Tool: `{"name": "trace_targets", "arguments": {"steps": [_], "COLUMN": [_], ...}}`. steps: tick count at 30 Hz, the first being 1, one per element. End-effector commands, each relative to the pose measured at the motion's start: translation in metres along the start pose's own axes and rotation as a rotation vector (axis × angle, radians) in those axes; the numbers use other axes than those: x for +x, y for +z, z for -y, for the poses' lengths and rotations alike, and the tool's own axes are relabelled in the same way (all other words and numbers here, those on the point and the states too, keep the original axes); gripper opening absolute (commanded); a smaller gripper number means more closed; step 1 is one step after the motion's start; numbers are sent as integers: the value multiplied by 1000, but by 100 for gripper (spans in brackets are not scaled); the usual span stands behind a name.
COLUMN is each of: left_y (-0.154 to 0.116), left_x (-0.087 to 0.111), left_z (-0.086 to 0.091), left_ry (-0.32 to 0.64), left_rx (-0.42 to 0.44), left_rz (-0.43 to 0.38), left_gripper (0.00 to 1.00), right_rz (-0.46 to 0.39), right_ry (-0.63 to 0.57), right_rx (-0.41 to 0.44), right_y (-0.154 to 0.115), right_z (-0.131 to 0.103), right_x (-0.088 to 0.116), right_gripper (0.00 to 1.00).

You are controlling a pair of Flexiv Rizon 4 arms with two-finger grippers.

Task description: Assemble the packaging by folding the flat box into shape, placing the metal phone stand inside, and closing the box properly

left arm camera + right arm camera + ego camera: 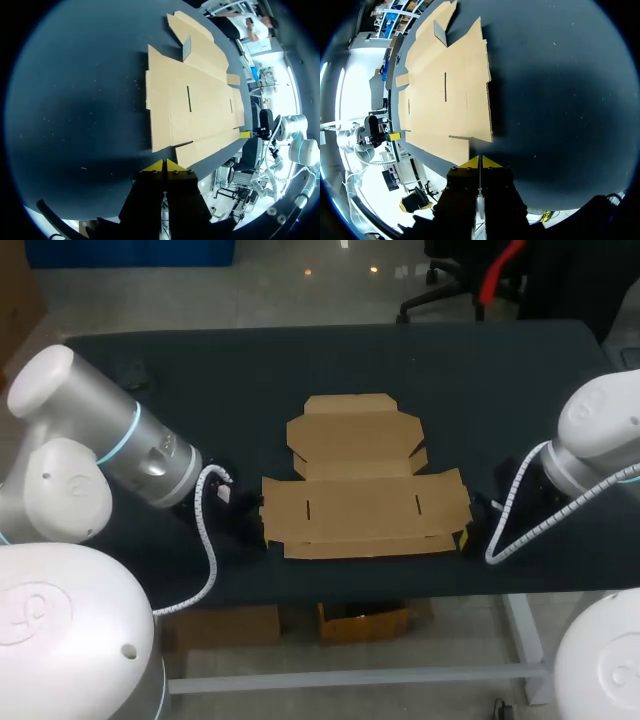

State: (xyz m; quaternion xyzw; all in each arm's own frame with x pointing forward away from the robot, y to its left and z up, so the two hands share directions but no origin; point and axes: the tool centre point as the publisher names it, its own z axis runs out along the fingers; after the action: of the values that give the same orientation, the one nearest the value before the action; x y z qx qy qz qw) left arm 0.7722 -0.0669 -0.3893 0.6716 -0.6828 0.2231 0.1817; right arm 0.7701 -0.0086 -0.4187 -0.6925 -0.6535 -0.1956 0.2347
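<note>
A flat brown cardboard box [362, 480] lies unfolded in the middle of the dark table [200, 380], its flaps spread out. My left gripper [262, 518] is low at the box's left front corner, shut and empty. The left wrist view has its yellow tips [164, 166] pressed together just short of the cardboard [192, 100]. At the box's right front corner sits my right gripper [464, 537], also shut with nothing in it. Its tips [479, 162] meet right at the edge of the cardboard [447, 85]. No metal phone stand shows in any view.
The table's front edge [400, 590] runs close behind both grippers. Bare dark tabletop lies to the left, right and far side of the box.
</note>
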Motion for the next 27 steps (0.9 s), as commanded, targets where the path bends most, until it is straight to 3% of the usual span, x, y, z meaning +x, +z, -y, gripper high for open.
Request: {"name": "trace_targets", "arguments": {"steps": [1, 27], "left_y": [1, 2], "left_x": [-1, 3], "left_z": [0, -14], "left_ry": [1, 15], "left_rx": [-3, -68], "left_rz": [-4, -34], "left_gripper": [0, 0], "right_rz": [0, -14], "right_ry": [1, -30], "right_rx": [-6, -49], "right_y": [1, 6], "right_z": [-1, -5], "right_x": [-1, 2], "right_gripper": [0, 0]}}
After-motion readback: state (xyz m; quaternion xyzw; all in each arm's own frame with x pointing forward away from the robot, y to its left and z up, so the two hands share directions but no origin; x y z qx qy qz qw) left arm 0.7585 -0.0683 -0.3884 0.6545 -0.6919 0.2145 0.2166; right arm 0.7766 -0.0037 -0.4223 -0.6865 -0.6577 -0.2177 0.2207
